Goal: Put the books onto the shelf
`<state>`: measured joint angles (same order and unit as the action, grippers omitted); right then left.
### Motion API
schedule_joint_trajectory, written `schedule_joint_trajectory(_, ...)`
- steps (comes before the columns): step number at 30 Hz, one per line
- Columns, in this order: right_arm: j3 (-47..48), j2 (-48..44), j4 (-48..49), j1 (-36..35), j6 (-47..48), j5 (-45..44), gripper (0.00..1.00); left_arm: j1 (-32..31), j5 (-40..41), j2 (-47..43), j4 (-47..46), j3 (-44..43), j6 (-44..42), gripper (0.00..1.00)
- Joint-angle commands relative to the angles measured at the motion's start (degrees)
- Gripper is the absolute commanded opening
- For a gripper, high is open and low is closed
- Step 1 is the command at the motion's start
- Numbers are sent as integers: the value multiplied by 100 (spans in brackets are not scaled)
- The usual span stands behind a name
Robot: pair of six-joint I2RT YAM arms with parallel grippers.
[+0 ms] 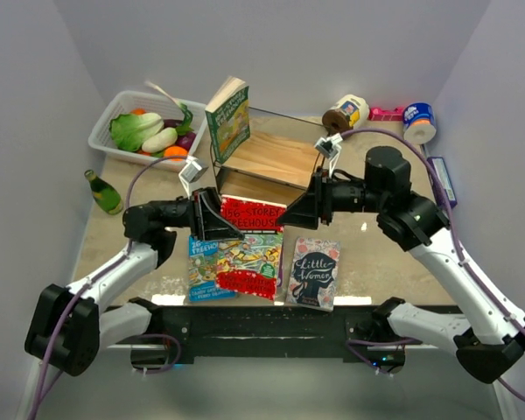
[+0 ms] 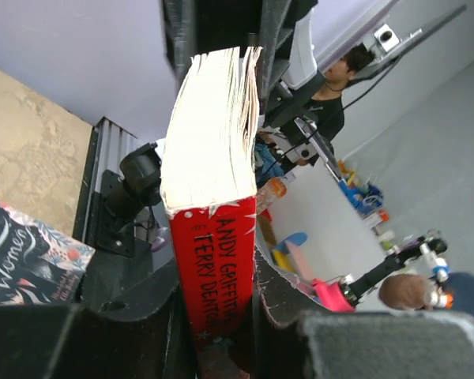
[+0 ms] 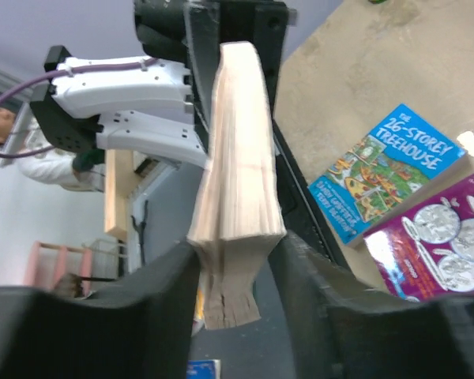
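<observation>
My left fingers [image 2: 142,312] clamp the thin red paperback [image 1: 254,213] by its spine, its pages between my right fingers [image 3: 158,292], whose hold I cannot tell.

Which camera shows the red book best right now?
The top view: the red book shows its cover and title, sitting between the left tool and the right tool. The left wrist shows only its spine and page edges; the right wrist shows only page edges.
</observation>
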<state>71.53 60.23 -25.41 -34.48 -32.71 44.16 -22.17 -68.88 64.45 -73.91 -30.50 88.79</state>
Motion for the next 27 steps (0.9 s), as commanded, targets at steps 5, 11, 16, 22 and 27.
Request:
schedule_joint_trajectory(5, 731, -573, -905, -6, 564, -2374, 63, -6, 549, -1091, 3313, -1421, -3731, 0)
schedule_joint_trajectory(11, 476, -767, -887, -6, 441, -4500, 65, -33, 2939, -1207, 5676, -2741, -5899, 0)
schedule_joint_trajectory(16, 135, -697, -519, 3, 327, -5785, 65, -173, 4671, -961, 5457, -2830, -6504, 0)
schedule_joint_trajectory(22, -86, -275, -185, 11, 256, -6735, 66, -814, 6368, -399, 5406, -2962, -7681, 0)
schedule_joint_trajectory(27, -376, 129, 351, 3, 54, -7096, 65, -1210, 7563, -20, 4887, -2927, -8237, 0)
